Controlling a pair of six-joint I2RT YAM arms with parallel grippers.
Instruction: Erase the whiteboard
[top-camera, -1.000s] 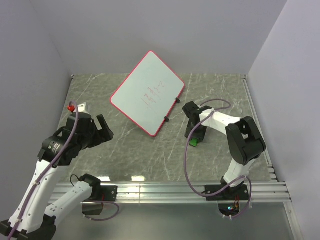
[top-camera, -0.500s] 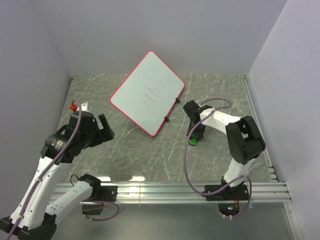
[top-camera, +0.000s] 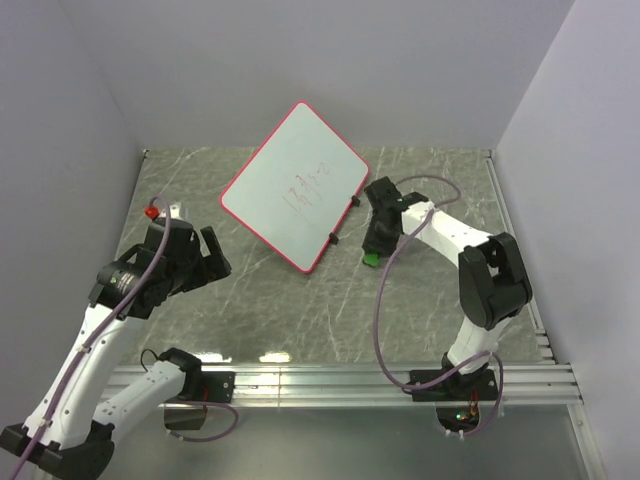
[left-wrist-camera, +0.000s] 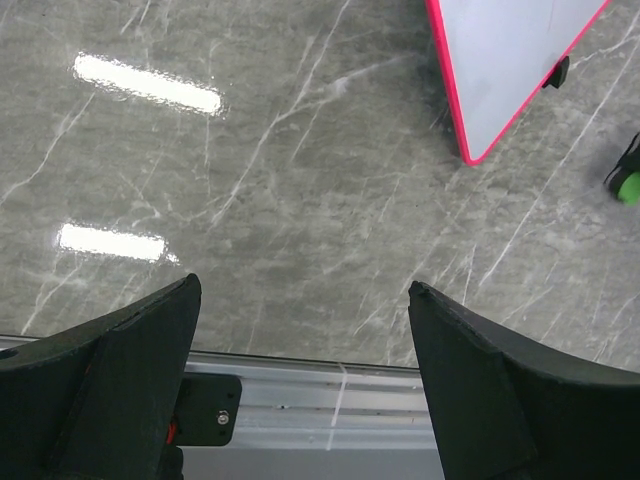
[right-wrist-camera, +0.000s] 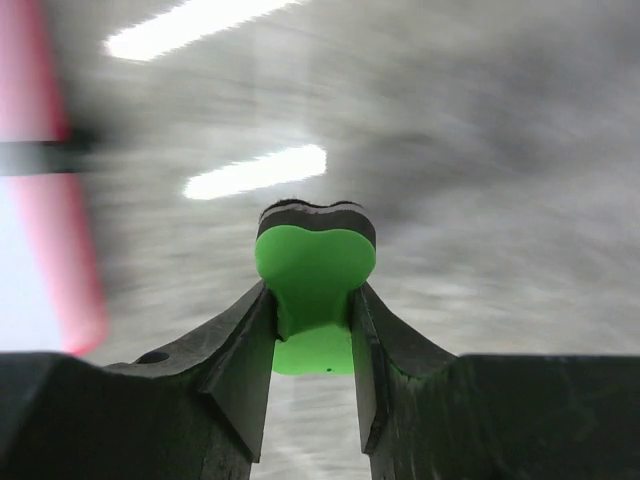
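The whiteboard (top-camera: 296, 186) lies tilted at the back middle of the table, white with a red-pink rim and faint red scribbles near its centre. Its near corner (left-wrist-camera: 510, 70) also shows in the left wrist view. My right gripper (top-camera: 374, 248) hovers just right of the board's lower right edge, shut on a small green eraser block (right-wrist-camera: 314, 280) that is squeezed between its fingers. The board's pink rim (right-wrist-camera: 62, 220) shows blurred at the left of the right wrist view. My left gripper (top-camera: 208, 255) stands open over the left of the table, holding nothing.
Grey marble tabletop (top-camera: 300, 300) all around. An aluminium rail (top-camera: 340, 385) runs along the near edge, seen too in the left wrist view (left-wrist-camera: 330, 400). Purple walls close the left, back and right. The board's small black feet (top-camera: 333, 238) sit on its right edge.
My right gripper has shut on the green eraser and carried it up and left toward the board's edge. My left arm has barely moved, still open.
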